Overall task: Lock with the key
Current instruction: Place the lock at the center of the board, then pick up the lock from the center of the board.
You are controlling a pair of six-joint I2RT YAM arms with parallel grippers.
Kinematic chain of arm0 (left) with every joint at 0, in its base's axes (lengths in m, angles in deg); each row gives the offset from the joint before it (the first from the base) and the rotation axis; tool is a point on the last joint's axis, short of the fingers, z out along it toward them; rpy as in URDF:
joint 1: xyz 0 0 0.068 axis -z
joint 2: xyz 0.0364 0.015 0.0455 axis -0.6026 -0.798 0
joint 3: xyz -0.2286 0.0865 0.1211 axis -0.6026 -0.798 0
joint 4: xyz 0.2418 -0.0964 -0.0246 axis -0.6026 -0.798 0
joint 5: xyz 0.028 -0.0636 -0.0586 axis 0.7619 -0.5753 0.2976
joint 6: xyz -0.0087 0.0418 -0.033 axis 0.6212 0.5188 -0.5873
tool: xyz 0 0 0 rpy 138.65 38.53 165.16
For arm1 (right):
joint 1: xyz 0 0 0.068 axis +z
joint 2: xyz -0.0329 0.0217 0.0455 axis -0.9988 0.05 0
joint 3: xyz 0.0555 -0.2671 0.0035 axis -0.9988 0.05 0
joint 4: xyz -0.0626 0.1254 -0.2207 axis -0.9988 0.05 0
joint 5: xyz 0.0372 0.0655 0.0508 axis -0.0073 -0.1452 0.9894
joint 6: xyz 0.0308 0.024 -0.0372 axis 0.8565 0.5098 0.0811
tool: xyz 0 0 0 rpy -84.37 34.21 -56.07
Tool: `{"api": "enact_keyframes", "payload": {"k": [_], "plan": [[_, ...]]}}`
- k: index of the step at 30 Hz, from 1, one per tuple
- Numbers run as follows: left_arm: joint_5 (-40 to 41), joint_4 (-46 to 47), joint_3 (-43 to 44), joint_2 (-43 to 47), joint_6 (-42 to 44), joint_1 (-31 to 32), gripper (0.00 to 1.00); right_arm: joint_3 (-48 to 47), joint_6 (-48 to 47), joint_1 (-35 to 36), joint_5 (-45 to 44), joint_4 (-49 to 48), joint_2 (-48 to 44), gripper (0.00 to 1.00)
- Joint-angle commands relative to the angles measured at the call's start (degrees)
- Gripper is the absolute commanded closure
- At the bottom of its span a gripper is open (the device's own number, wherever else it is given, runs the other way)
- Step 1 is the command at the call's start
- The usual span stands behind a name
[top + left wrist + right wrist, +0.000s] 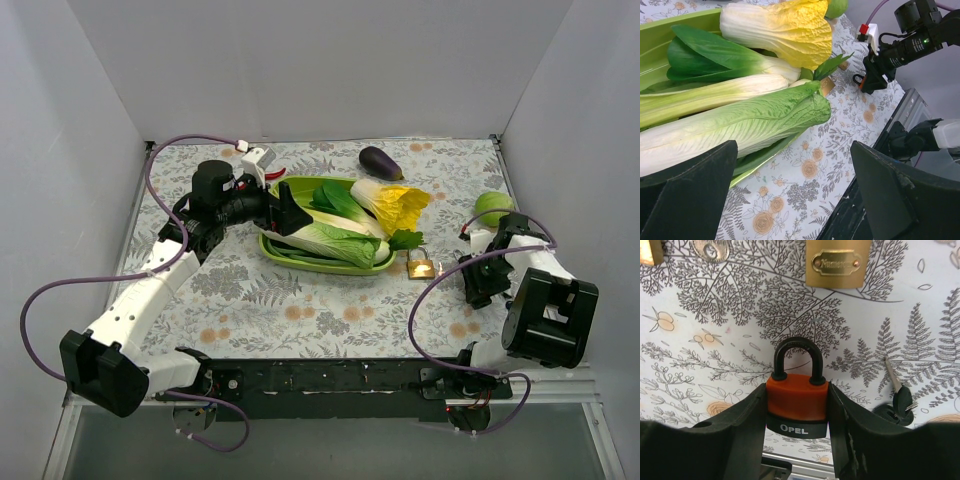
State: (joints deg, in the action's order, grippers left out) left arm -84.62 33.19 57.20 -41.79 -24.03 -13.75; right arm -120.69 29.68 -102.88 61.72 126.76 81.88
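My right gripper (797, 395) is shut on an orange padlock (797, 397) with a black base marked OPEL. Its black shackle (795, 357) points away from the wrist and looks closed. The padlock is held just above the floral tablecloth. A key with a black head (898, 409) lies on the cloth to the right of the right finger, apart from it. In the top view this gripper (478, 278) is at the right side of the table. My left gripper (795, 185) is open and empty high above the left part of the green tray (283, 249).
The green tray holds a napa cabbage (735, 125), bok choy (715, 57) and a yellow cabbage (790, 30). A brass padlock (421, 266) (837, 262) lies right of the tray, just ahead of my right gripper. An eggplant (380, 161) and a green apple (493, 207) lie further back.
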Motion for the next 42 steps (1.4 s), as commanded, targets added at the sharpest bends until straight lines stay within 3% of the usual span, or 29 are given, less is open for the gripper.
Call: {"api": "enact_keyframes", "payload": {"k": [1, 3, 7, 11, 19, 24, 31, 32, 35, 42], "plan": [[0.41, -0.6, -0.57, 1.69, 1.18, -0.63, 0.02, -0.72, 1.11, -0.42, -0.53, -3.25, 0.14, 0.91], [-0.03, -1.39, -0.39, 1.16, 1.01, -0.72, 0.02, -0.46, 1.29, -0.34, -0.79, -3.34, 1.02, 0.88], [-0.38, -5.86, 1.63, -0.86, 1.27, -0.9, 0.02, -0.11, 0.76, -0.42, -0.88, -2.9, 1.55, 0.69], [-0.29, -10.0, 3.91, -2.79, 1.89, -2.13, 0.02, -0.37, 0.32, -0.42, -0.44, -2.2, 1.64, 0.58], [-3.02, -17.02, 7.16, -5.51, 3.02, -10.21, 0.02, -2.91, 0.41, -0.51, -0.18, 0.43, 0.06, 0.26], [-2.05, -22.3, 11.38, -7.27, 7.15, -16.52, 0.02, -4.93, 0.23, -0.51, -0.36, 2.72, -1.7, 0.23], [0.76, -38.1, 22.27, -17.19, 29.89, -29.8, 0.02, -12.57, -4.41, -0.51, 0.08, 7.03, -5.65, 0.1], [0.67, -39.44, 23.5, -18.69, 36.45, -31.64, 0.02, -15.02, -5.03, -0.51, 0.52, 7.73, -5.75, 0.1], [3.56, -40.86, 25.19, -22.3, 45.71, -32.1, 0.02, -19.42, -7.4, -0.51, 2.72, 8.35, -5.84, 0.08], [10.33, -37.52, 24.92, -30.03, 48.48, -32.1, 0.02, -27.07, -7.77, -0.42, 6.94, 8.17, -5.84, 0.06]]}}
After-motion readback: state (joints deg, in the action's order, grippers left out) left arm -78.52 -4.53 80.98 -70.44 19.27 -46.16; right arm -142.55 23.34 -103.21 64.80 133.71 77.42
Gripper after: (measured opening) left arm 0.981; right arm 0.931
